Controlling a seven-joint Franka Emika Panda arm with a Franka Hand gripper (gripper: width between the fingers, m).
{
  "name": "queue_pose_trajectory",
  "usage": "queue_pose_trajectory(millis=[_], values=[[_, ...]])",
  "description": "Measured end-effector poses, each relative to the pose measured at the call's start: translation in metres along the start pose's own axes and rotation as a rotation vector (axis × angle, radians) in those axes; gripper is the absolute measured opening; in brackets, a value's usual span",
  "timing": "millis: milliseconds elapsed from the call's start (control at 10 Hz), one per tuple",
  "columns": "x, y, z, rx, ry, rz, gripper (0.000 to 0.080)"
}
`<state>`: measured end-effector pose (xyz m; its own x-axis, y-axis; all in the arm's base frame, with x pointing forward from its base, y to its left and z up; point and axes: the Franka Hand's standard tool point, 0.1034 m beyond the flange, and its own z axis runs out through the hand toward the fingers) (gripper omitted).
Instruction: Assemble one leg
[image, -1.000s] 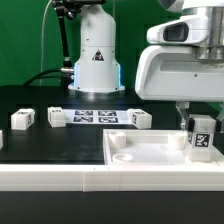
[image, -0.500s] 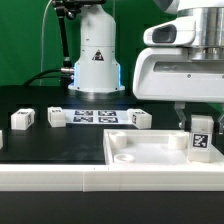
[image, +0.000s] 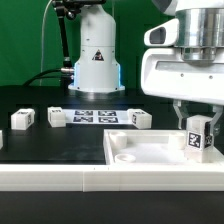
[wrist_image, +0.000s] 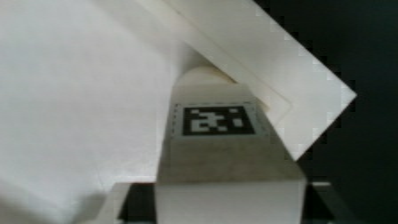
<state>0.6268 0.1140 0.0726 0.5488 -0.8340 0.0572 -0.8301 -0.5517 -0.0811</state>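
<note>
My gripper (image: 196, 124) is shut on a white leg (image: 199, 139) with a black-and-white tag, held upright at the near right corner of the large white square panel (image: 150, 152) on the exterior view's right. In the wrist view the leg (wrist_image: 221, 140) fills the middle between my fingers, its tagged end pointing at the panel's corner (wrist_image: 267, 70). Three more legs stand on the black table: one at the exterior view's left (image: 22, 119), one next to it (image: 55, 117), one behind the panel (image: 139, 118).
The marker board (image: 97, 116) lies flat between the loose legs. The robot's white base (image: 95, 60) stands behind it. A white ledge (image: 60, 178) runs along the table's front edge.
The gripper with the leg has stayed in place over the panel's corner. The other legs have not moved.
</note>
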Motion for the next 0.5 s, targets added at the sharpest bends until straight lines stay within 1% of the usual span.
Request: queue_pose_trajectory(millis=[500], values=[[-0.0014, 0.0032, -0.0007, -0.011, 0.01, 0.4, 0.0291]])
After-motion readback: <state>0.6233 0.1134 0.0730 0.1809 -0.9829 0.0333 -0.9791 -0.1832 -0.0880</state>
